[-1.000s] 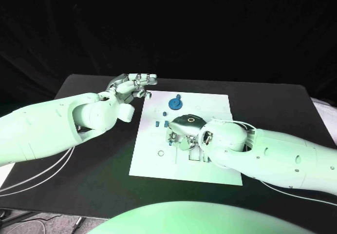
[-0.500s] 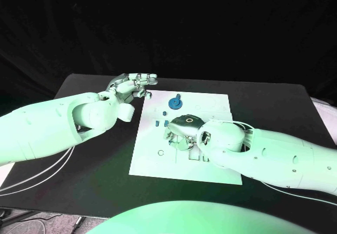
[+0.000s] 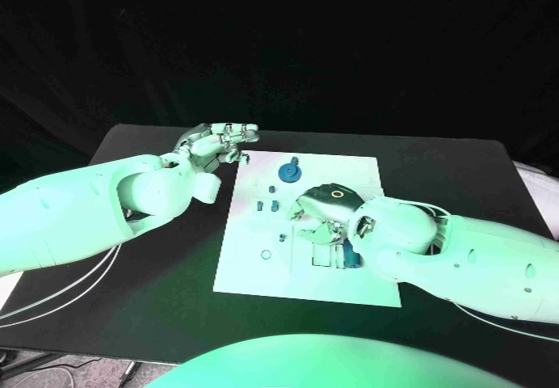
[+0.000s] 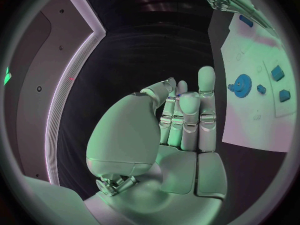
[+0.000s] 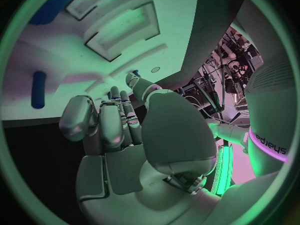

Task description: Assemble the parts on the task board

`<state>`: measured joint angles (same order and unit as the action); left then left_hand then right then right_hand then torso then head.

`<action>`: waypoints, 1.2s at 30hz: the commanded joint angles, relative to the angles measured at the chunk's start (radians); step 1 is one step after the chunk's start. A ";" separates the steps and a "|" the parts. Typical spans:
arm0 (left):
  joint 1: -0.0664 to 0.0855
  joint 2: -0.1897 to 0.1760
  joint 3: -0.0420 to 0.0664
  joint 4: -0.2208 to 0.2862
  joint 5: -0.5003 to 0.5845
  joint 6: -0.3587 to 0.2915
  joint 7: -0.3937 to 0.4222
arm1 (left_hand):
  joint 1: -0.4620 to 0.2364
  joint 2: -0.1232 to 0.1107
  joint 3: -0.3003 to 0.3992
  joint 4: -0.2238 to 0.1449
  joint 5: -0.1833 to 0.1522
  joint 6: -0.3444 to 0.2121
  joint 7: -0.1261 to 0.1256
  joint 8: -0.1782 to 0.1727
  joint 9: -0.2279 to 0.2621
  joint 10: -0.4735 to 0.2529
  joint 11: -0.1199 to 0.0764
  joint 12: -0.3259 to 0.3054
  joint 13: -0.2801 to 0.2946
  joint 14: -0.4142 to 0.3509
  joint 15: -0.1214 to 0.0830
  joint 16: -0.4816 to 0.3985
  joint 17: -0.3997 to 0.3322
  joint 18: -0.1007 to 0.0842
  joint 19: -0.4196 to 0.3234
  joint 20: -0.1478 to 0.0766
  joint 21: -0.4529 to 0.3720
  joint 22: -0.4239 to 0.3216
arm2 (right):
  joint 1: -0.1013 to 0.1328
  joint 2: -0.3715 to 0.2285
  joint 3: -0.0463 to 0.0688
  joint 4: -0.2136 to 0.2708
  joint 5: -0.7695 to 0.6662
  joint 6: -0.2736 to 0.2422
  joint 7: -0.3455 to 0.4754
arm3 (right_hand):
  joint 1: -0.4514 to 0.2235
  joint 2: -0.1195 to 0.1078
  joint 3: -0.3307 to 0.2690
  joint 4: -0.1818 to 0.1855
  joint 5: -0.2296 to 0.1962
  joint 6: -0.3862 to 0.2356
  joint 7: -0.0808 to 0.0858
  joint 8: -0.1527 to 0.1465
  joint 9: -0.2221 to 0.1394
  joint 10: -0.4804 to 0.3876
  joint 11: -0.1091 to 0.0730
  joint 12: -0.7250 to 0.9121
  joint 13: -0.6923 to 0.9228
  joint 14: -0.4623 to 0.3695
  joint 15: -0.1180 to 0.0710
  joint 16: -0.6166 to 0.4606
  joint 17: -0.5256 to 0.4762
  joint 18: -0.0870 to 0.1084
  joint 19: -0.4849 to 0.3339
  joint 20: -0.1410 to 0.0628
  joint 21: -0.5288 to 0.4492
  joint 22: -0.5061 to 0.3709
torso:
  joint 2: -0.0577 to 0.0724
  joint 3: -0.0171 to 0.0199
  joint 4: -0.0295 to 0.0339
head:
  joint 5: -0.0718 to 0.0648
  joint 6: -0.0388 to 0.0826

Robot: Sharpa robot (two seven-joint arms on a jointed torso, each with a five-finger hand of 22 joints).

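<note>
The white task board (image 3: 250,267) lies in the middle of the black table. On its far part sits a blue gear (image 3: 289,170), also in the left wrist view (image 4: 242,82), with small blue parts (image 3: 258,206) nearer its left edge. My right hand (image 3: 321,212) hovers over the board's middle, fingers bent down, thumb apart, nothing between them (image 5: 115,120). An upright-lying long blue part (image 3: 350,255) shows just beside that hand. Another long blue part (image 5: 39,89) lies on the board before the hand. My left hand (image 3: 216,141) hangs loosely cupped off the board's far left corner, holding nothing (image 4: 184,115).
Raised white recessed blocks (image 5: 119,22) stand on the board ahead of my right hand. Bare black table (image 3: 163,315) runs to the left of and in front of the board; my right forearm (image 3: 466,259) lies over the board's right side.
My right hand has moved a little to the right over the board's middle, uncovering a long blue part beside it. The left hand has stayed where it was.
</note>
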<state>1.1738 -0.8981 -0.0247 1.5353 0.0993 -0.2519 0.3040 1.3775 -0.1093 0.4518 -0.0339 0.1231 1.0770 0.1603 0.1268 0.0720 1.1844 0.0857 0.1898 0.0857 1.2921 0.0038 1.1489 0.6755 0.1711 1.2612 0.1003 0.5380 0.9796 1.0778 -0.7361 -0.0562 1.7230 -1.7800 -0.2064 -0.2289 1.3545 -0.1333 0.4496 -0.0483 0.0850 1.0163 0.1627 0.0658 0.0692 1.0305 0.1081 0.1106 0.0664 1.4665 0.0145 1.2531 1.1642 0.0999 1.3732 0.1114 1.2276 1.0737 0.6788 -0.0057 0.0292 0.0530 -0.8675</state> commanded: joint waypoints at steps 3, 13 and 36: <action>0.000 -0.003 0.001 0.003 -0.004 0.021 0.001 | 0.004 -0.001 -0.004 -0.004 0.003 -0.002 0.002 0.004 -0.002 -0.007 0.000 0.004 0.002 -0.008 -0.002 -0.007 -0.003 0.010 -0.006 0.000 -0.005 -0.002 | 0.039 -0.073 0.007 0.030 0.004 -0.038 -0.049 | -0.009 -0.008 -0.011 0.002 -0.002 0.005 -0.013 0.000 0.000 0.004 -0.010 0.004 -0.003 0.032 -0.009 0.002 -0.002 0.007 0.005 -0.001 -0.001 0.000 | 0.001 -0.0008 -0.0022 | -0.013 0.009; 0.000 -0.004 0.001 0.009 -0.008 0.025 0.001 | 0.004 -0.001 -0.004 -0.004 0.003 -0.002 0.002 0.004 -0.002 -0.007 0.000 0.004 0.002 -0.008 -0.002 -0.007 -0.003 0.010 -0.006 0.000 -0.005 -0.002 | 0.084 -0.157 0.011 0.018 -0.005 0.049 -0.092 | -0.001 -0.030 -0.092 0.024 -0.026 -0.019 -0.051 -0.003 -0.003 -0.065 -0.033 -0.033 -0.003 0.035 -0.051 -0.001 -0.010 0.006 0.010 -0.040 -0.006 -0.003 | 0.001 -0.0004 -0.0009 | -0.024 0.019; 0.000 -0.005 0.001 0.005 -0.011 0.028 0.001 | 0.004 -0.001 -0.004 -0.004 0.003 -0.002 0.002 0.004 -0.002 -0.007 0.000 0.004 0.002 -0.008 -0.002 -0.007 -0.003 0.010 -0.006 0.000 -0.005 -0.002 | 0.062 -0.124 0.007 -0.012 0.015 0.144 -0.052 | 0.030 0.010 -0.080 0.035 -0.017 0.036 -0.047 0.005 0.003 0.033 -0.039 0.007 -0.003 0.039 -0.045 0.000 -0.015 0.003 0.018 -0.037 -0.006 -0.001 | 0.001 -0.0007 0.0001 | -0.020 0.015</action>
<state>1.1737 -0.9045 -0.0248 1.5400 0.0948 -0.2434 0.3008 1.3775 -0.1092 0.4497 -0.0360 0.1231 1.0770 0.1603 0.1268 0.0715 1.1844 0.0857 0.1898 0.0856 1.2922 0.0040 1.1453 0.6737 0.1710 1.2613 0.1003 0.5381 0.9784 1.1408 -0.8636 -0.0489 1.7135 -1.7683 -0.0863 -0.2955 1.3827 -0.1263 0.3641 -0.0134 0.0638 1.0482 0.1147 0.0652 0.0710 1.0592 0.0701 0.1142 0.0652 1.4648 -0.0343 1.2530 1.1500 0.0999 1.3893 0.0734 1.2277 1.0717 0.6800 -0.0070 0.0296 0.0328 -0.8528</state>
